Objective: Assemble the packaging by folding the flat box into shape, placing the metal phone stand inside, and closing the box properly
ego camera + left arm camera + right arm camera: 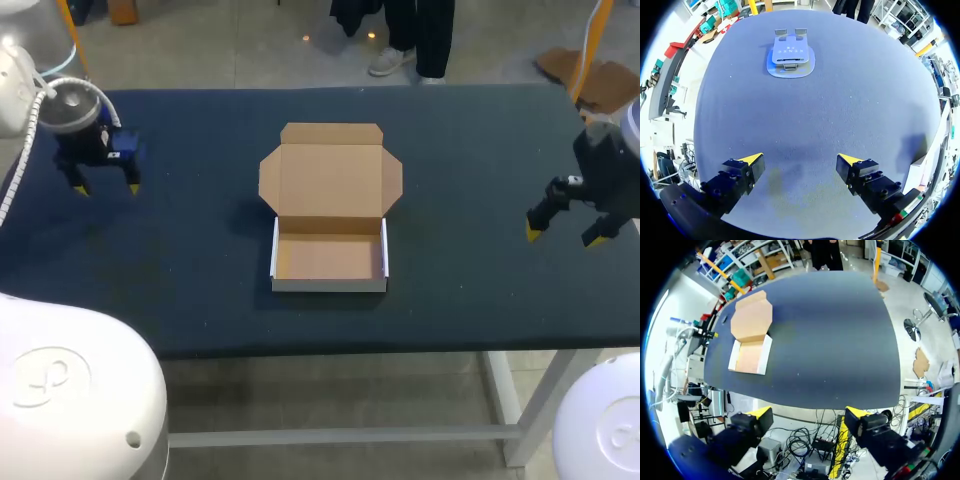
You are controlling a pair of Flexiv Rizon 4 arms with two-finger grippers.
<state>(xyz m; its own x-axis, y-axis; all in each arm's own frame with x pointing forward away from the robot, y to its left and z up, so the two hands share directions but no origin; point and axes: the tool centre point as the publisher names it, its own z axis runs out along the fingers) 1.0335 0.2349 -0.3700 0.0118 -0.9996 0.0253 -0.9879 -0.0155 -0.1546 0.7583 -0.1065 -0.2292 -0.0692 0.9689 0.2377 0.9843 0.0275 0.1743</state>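
Observation:
An open cardboard box sits mid-table, its tray white outside and brown inside, its lid folded back flat with its flaps spread. The right wrist view has the box far ahead of my right gripper. A grey metal phone stand lies flat on the cloth well ahead of my left gripper; it does not show in the head view. My left gripper hangs open and empty at the table's left. At the table's right edge my right gripper is also open and empty.
A dark blue cloth covers the table. The box's white corner shows beside my left gripper, off to one side. My right gripper hangs near the table's right edge, over the cloth.

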